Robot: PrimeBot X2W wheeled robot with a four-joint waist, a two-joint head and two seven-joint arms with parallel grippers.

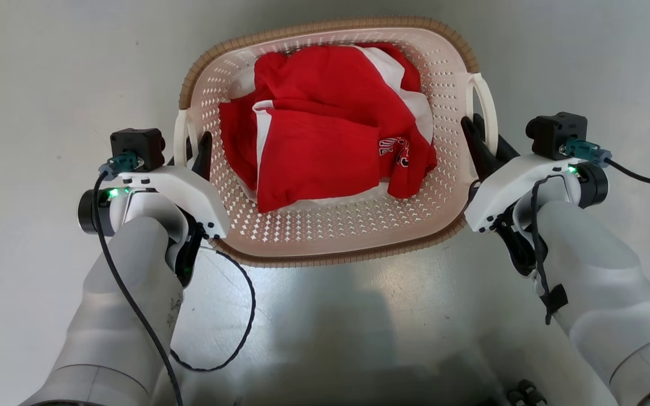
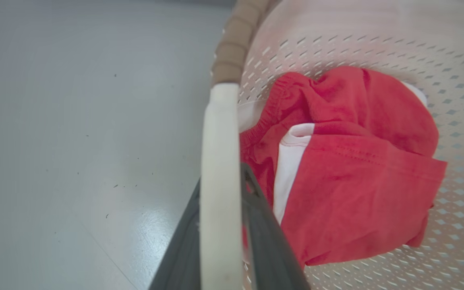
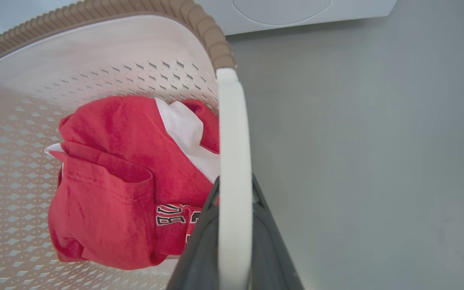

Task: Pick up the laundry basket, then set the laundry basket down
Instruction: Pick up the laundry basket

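The laundry basket (image 1: pixel 325 237) is cream-white and perforated with a tan rim, and it sits in the middle of the head view with red and white clothes (image 1: pixel 325 129) inside. My left gripper (image 1: pixel 192 152) is shut on the basket's left loop handle (image 1: pixel 180 135). In the left wrist view that white handle (image 2: pixel 220 161) runs between my two dark fingers (image 2: pixel 264 225). My right gripper (image 1: pixel 486 144) is shut on the right loop handle (image 1: pixel 486 107). The right wrist view has this handle (image 3: pixel 234 161) clamped between the dark fingers (image 3: pixel 199 245).
Grey glossy floor (image 1: pixel 48 84) lies all around the basket. A white appliance front (image 3: pixel 296 12) stands beyond the basket in the right wrist view. A black cable (image 1: pixel 240 327) loops down from my left wrist near the basket's front rim.
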